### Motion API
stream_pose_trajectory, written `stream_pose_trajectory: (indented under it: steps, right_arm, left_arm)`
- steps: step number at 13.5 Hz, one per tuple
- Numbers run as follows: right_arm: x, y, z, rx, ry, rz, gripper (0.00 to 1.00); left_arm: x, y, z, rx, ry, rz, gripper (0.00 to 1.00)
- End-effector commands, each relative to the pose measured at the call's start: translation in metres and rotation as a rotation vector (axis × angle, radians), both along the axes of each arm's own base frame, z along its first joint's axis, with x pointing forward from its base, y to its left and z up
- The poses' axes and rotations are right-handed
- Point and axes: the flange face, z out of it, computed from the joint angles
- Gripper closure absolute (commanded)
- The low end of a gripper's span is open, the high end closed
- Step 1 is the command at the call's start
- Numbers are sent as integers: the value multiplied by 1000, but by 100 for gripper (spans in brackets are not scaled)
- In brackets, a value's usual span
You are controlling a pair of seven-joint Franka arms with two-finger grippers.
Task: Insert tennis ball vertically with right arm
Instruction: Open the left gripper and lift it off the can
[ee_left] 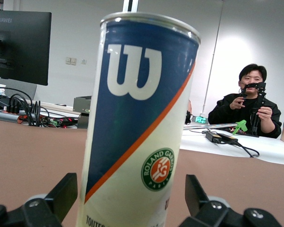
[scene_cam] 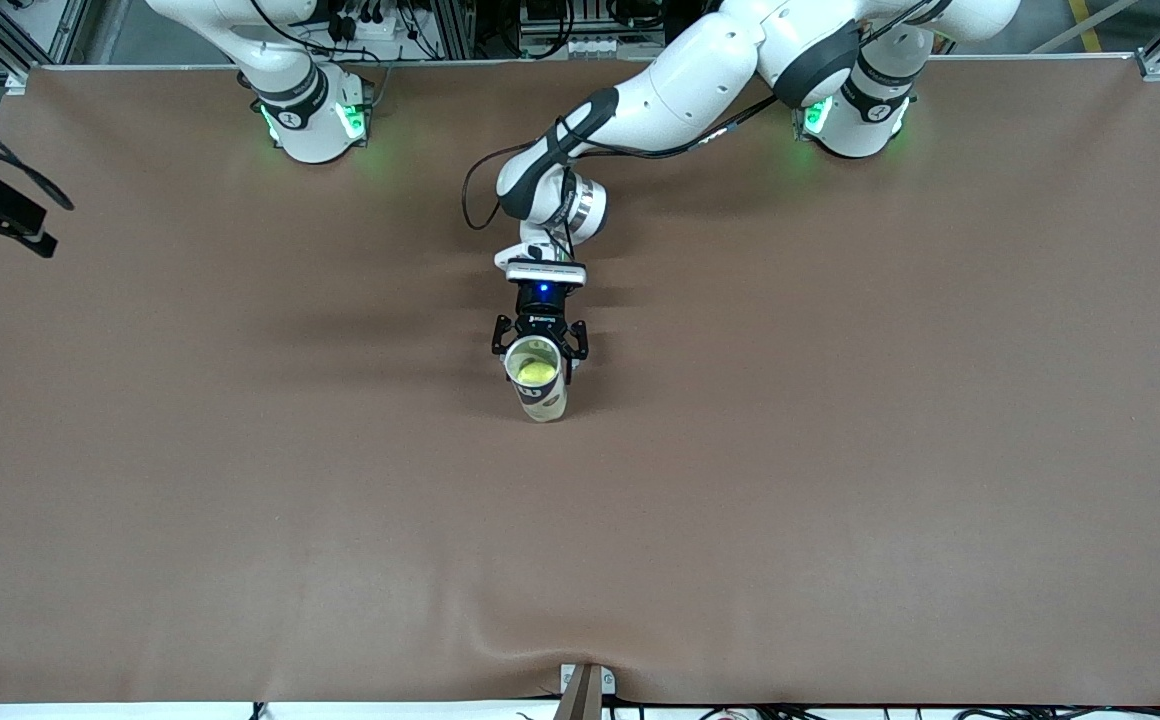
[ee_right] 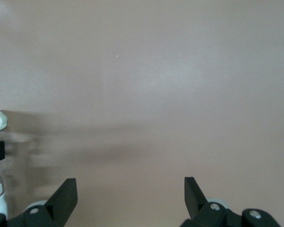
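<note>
ball: yellow-green tennis ball already sits inside upright blue-and-white Wilson tube can mid-counter | left gripper: jaws apart, flanking the can, no squeeze | right gripper: jaws apart over bare brown counter, empty, waiting | insertion looks done

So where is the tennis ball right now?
The tennis ball sits inside the open tennis can, which stands upright near the table's middle. The left gripper has its open fingers on either side of the can.
</note>
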Motion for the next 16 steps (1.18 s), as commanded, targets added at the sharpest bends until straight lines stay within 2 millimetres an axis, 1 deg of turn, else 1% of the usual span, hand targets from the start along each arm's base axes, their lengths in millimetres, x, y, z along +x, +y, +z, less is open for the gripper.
stream_pose_trajectory:
  steps: [1,3,5,8,9,11,16]
  right_arm:
    - [-17,-2,-4,36,-1,-9,0]
    - [-16,0,-6,36,8,-5,0]
    - [-15,3,-8,37,20,2,0]
    - [-14,4,-9,37,25,3,0]
    - [-13,4,-9,37,27,6,0]
    - [-14,4,-8,37,23,14,0]
    - [-13,4,-6,36,17,13,0]
  left_arm:
    - [-1,-4,-4,57,-4,23,0]
    - [-1,-3,-5,69,1,28,0]
    - [-6,-1,-9,96,31,57,0]
    - [-19,-3,-14,115,68,80,0]
    - [-23,-4,-13,121,82,92,0]
    - [-21,-5,-4,146,104,121,0]
    - [-29,-18,22,154,165,143,0]
